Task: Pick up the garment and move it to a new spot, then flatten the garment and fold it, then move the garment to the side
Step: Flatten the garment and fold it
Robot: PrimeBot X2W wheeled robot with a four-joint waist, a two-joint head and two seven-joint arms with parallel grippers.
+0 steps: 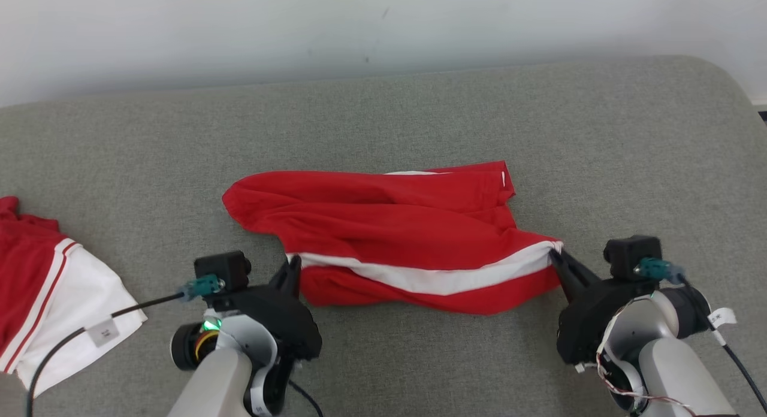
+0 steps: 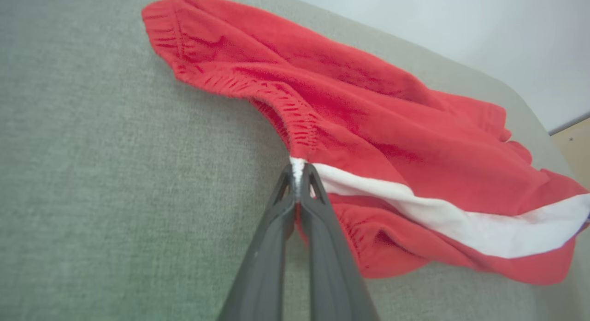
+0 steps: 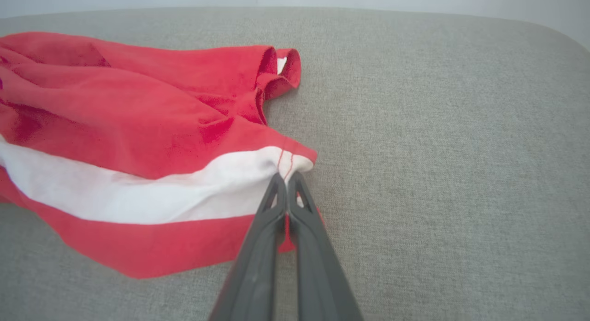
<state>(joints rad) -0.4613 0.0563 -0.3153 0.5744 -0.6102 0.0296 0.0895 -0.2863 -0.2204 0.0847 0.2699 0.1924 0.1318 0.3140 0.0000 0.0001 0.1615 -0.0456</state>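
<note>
- Because each gripper is clenched on one end of the white stripe, the garment point(image 1: 407, 225) lies stretched between them across the middle of the padded surface point(image 1: 419, 105); the left gripper point(image 2: 298, 173) pinches the stripe's end at the gathered waistband, and the right gripper point(image 3: 286, 182) pinches the opposite end at the stitched hem
- these two holds look chosen so the arms can pull apart and draw the cloth taut along its near edge (a judgement; all that shows is the stripe running fairly straight from tip to tip)
- the garment, red shorts by the look of it, is far from flat; deep folds cross the upper red panel, and one leg opening curls over at the far right corner; flattening seems to be the step in hand, with folding not yet begun
- a second garment point(image 1: 54, 285), red and white, lies at the surface's left edge, well apart from the held one; a cable point(image 1: 138, 303) from the left arm crosses over its white part
- the surface is a grey-green woven fabric with a rounded far right corner; its weave looks coarse enough to drag on cloth slid across it
- behind it stands a pale, plain wall point(image 1: 359, 27) with a few faint marks; the left wrist view catches a patch of beige floor point(image 2: 574, 141) past the surface's corner
</note>
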